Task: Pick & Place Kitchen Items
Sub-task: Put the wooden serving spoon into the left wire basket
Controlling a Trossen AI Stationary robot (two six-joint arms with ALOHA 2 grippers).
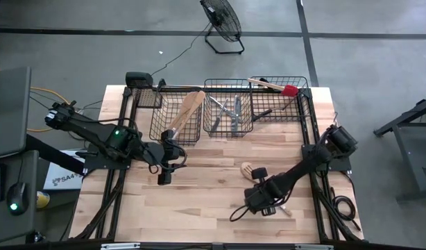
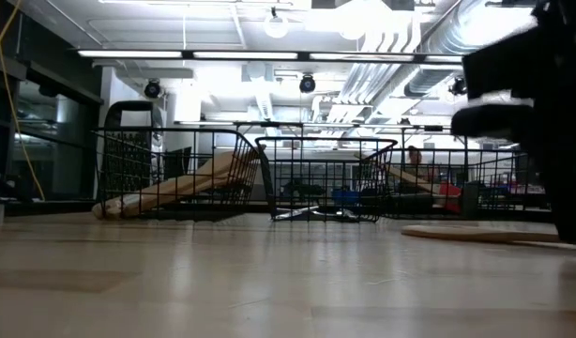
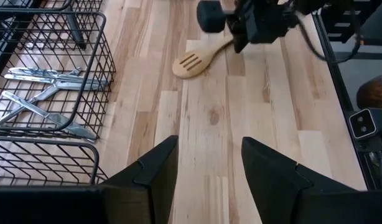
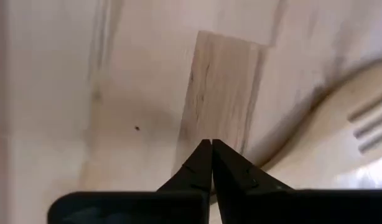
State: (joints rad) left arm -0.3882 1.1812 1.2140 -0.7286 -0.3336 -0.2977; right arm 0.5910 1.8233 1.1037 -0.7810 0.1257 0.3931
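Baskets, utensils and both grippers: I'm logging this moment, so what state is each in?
Left gripper: open, empty, above bare table.
Right gripper: shut, empty, low beside the slotted turner.
Slotted turner: flat on the table.
Left basket: holds wooden utensils, leaning out.
Middle basket: holds metal cutlery.
Right basket: red-headed spatula across it.

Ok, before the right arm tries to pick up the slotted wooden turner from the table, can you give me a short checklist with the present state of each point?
1. Slotted wooden turner lies flat on the bare table: ok.
2. Right end effector open for a grasp: not ok, fingers are shut.
3. Right end effector lined up over the turner: not ok, its tips point at bare wood beside the head.
4. Left end effector clear of the turner: ok, open and empty, near the baskets.
5. Room in the left wire basket for another wooden utensil: cannot tell.
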